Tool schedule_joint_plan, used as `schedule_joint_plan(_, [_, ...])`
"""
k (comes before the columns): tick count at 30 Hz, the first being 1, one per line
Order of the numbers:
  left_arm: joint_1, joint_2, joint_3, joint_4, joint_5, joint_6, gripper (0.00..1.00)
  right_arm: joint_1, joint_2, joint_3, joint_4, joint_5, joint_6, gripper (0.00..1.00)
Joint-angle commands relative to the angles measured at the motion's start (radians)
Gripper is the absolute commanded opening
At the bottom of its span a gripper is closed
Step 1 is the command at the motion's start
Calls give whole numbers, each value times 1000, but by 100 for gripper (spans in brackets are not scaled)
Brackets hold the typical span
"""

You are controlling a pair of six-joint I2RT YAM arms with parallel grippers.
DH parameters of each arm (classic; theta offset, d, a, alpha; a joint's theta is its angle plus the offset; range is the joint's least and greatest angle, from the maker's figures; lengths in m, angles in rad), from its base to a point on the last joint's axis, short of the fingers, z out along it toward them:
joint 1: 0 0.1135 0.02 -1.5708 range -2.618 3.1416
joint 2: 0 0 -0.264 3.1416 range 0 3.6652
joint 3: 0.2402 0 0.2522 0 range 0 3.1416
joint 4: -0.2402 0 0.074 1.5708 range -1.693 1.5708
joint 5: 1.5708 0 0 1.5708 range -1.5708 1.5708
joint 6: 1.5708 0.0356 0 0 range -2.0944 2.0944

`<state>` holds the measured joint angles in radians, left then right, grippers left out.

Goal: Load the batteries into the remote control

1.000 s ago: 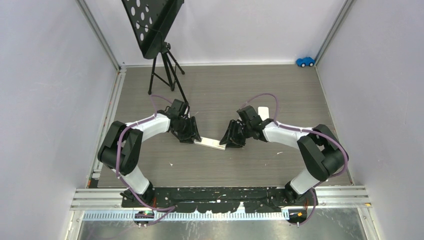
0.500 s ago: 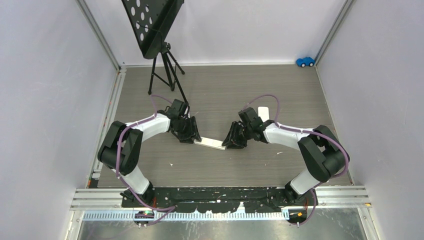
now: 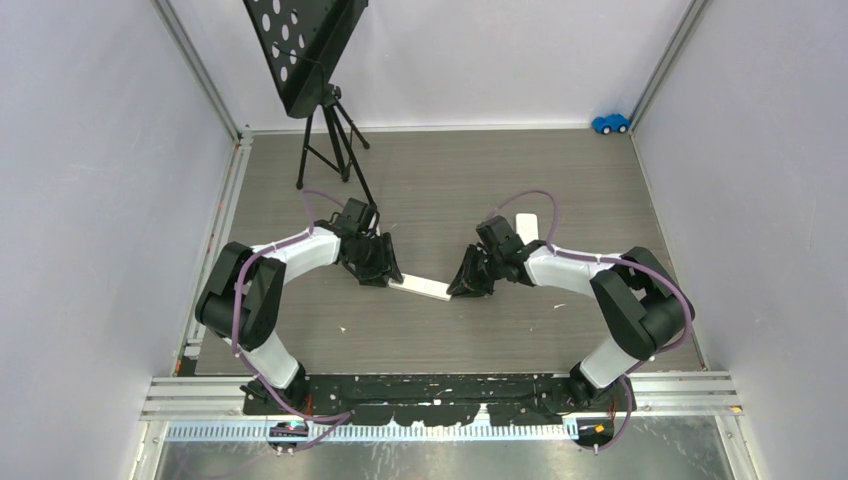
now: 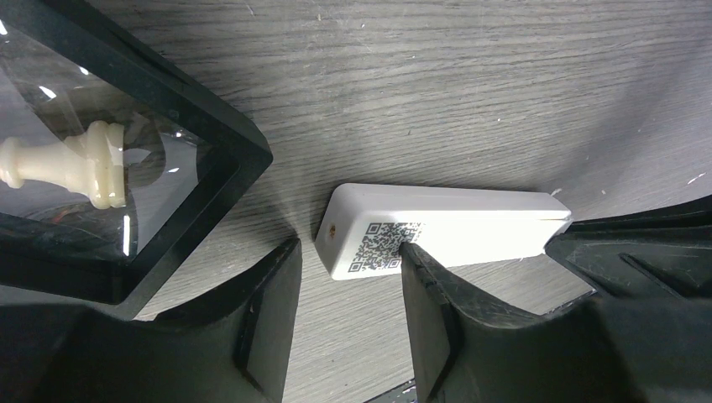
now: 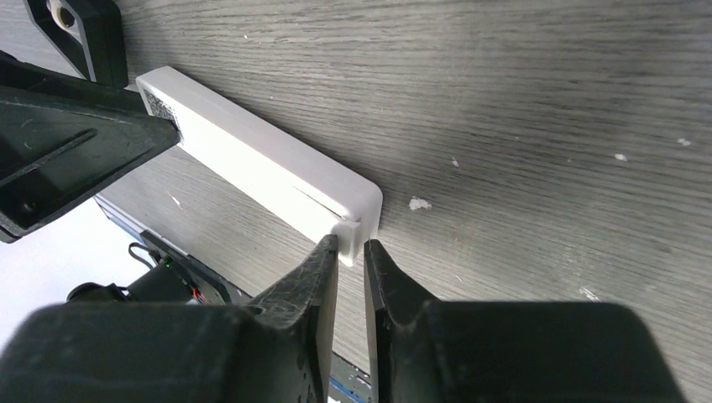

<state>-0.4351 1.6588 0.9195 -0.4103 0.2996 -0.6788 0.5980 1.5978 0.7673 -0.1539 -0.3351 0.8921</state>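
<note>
The white remote control (image 3: 420,288) lies on the grey wood floor between my two grippers. In the left wrist view its end with a QR code (image 4: 437,231) sits by my left gripper (image 4: 348,256), which is open; one finger (image 4: 428,294) overlaps the remote's near edge. My left gripper also shows in the top view (image 3: 383,274). In the right wrist view my right gripper (image 5: 350,248) is closed to a narrow gap, pinching the corner of the remote's other end (image 5: 277,172). It shows in the top view too (image 3: 463,284). No batteries are in view.
A black tray with a clear lid (image 4: 227,134) holding a cream chess pawn (image 4: 67,164) lies just beside my left gripper. A small white flat piece (image 3: 527,224) lies behind the right arm. A music stand tripod (image 3: 328,140) stands at the back left, a blue toy car (image 3: 610,123) at the back right.
My right gripper has shifted slightly to the right at the remote's end. The left arm and the remote have stayed in place.
</note>
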Motion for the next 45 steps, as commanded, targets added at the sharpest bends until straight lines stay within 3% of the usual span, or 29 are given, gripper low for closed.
schedule_joint_plan(1, [-1,13,-3,-5,-17,8,49,-6,2,-14,6,30,-12,21])
schedule_joint_plan(12, [-1,20,-7,-5,-23,8,48,-6,-4,-13,-45,64,-41,12])
schedule_joint_plan(18, [-1,26,-8,-7,-22,8,48,-6,0,-32,14,42,-30,38])
schedule_joint_plan(23, [-1,30,-9,-4,-13,6,48,-6,23,-34,82,25,22,43])
schedule_joint_plan(28, [-1,31,-13,4,5,1,48,-5,53,-43,163,-9,76,43])
schedule_joint_plan(36, [-1,33,-22,15,23,-7,47,-6,38,-64,163,3,74,15])
schedule_joint_plan(45, [-1,38,-24,16,18,-7,47,-5,5,-46,83,44,38,28])
